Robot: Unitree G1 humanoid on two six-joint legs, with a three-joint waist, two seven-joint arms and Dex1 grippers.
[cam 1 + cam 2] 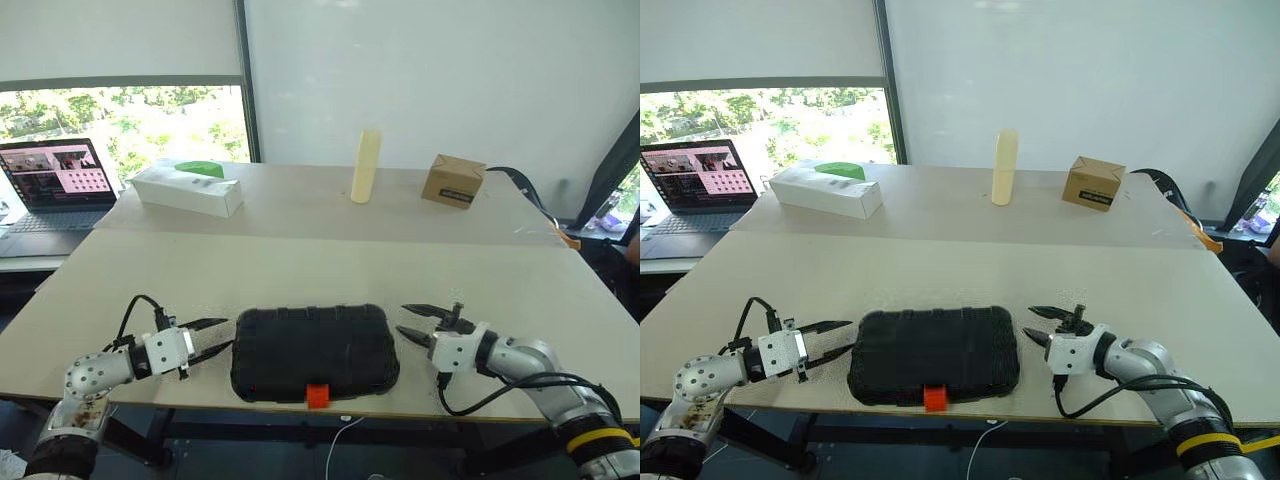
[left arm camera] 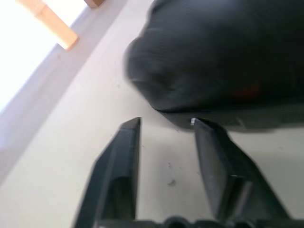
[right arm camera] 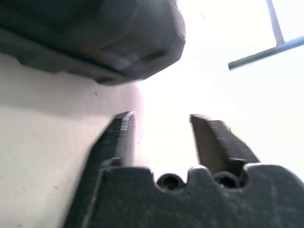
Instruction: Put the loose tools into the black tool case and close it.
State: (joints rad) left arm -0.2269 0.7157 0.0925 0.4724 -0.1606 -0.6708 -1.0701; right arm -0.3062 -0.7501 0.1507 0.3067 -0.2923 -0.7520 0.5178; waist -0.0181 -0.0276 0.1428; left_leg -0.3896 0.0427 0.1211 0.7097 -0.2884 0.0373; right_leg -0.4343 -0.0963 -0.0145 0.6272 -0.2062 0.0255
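The black tool case (image 1: pixel 315 350) lies shut and flat near the table's front edge, its small orange latch (image 1: pixel 318 396) facing me. The loose tools are out of view. My left gripper (image 1: pixel 226 335) stands open just off the case's left end, its fingers pointing at it and apart from it. Off the right end my right gripper (image 1: pixel 403 319) is open too, with nothing between its fingers. In the left wrist view the case (image 2: pixel 218 61) lies just past the left gripper (image 2: pixel 166 124). The right wrist view has the case (image 3: pixel 90 38) beyond and to one side of the right gripper (image 3: pixel 161 116).
On the far table half stand a white oblong box (image 1: pixel 187 190), a tall cream bottle (image 1: pixel 366 166) and a small cardboard box (image 1: pixel 453 180). A laptop (image 1: pixel 55 185) sits on a side desk at the left. A black strap (image 1: pixel 520 185) lies at the back right.
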